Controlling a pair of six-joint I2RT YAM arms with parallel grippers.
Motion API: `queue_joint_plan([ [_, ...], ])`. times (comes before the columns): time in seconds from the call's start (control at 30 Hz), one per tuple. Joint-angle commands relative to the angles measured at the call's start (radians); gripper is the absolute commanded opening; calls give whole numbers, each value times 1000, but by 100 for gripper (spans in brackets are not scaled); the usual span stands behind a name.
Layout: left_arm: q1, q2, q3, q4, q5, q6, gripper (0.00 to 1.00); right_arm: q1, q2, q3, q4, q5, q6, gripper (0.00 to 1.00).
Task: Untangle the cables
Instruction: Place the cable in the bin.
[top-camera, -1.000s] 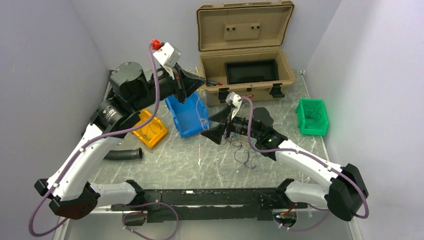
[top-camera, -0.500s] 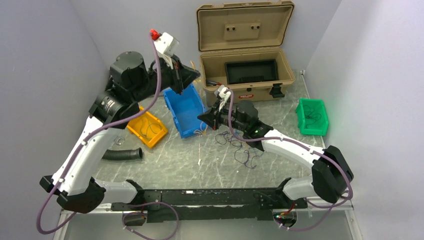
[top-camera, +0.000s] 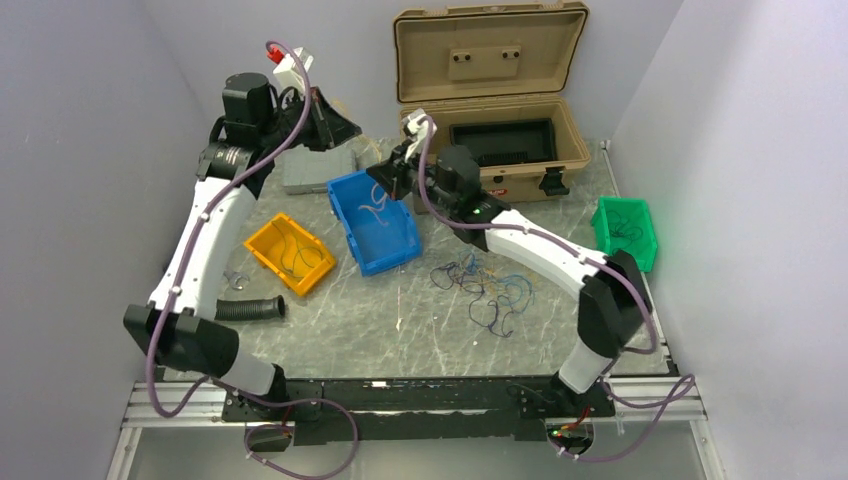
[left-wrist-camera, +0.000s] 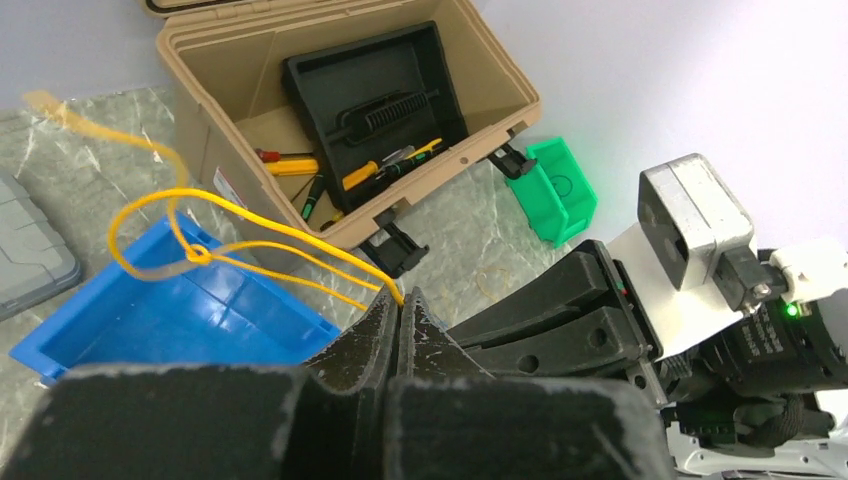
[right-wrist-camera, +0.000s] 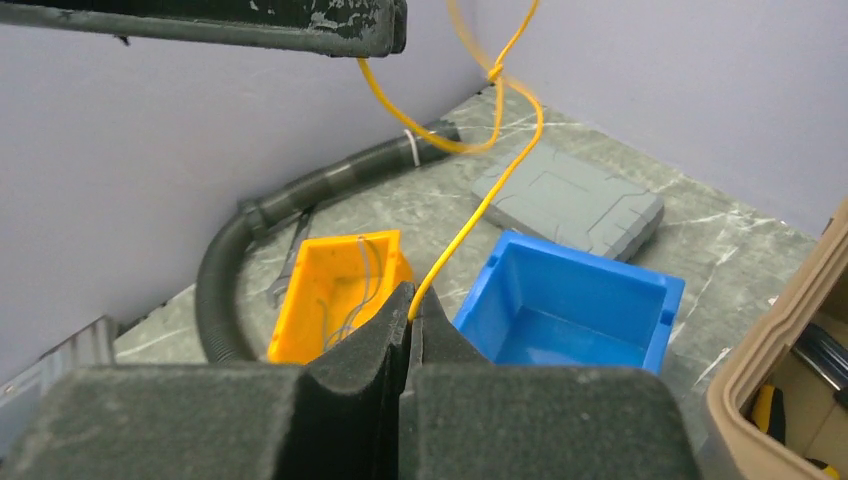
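Both my claws are clenched on one yellow cable (left-wrist-camera: 197, 253). My left claw (left-wrist-camera: 400, 300) pinches one end at its tips, and my right claw (right-wrist-camera: 410, 303) pinches the cable partway along. Between them the cable hangs in the air in loose loops with a knot, near the blue bin (top-camera: 392, 240). The other cables (top-camera: 485, 290) lie tangled on the tabletop (top-camera: 400, 315), well apart from both claws.

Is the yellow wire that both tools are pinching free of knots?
No, the left wrist view shows a small tight knot in the yellow wire where its loops cross.
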Motion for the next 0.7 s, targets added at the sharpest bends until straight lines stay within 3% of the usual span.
queue_joint_plan([
  [0.0,32,82,71,46,59,-17,0,-18,117,116,0,93,10,0],
  [0.13,52,153,26,97,102,-41,0,-35,203,121,51,103,3,0],
  [0.3,54,200,-39,94,57,-33,0,-56,266,80,93,64,51,3],
  [0.43,50,208,-112,116,57,-36,0,-62,265,27,129,20,83,56],
  [0.47,46,205,-133,118,47,-34,0,-61,260,24,116,14,84,64],
  [0.53,37,194,-177,125,31,-24,0,-61,240,8,104,13,87,70],
  [0.67,19,177,-244,117,-29,-3,0,-63,147,-66,115,21,88,72],
])
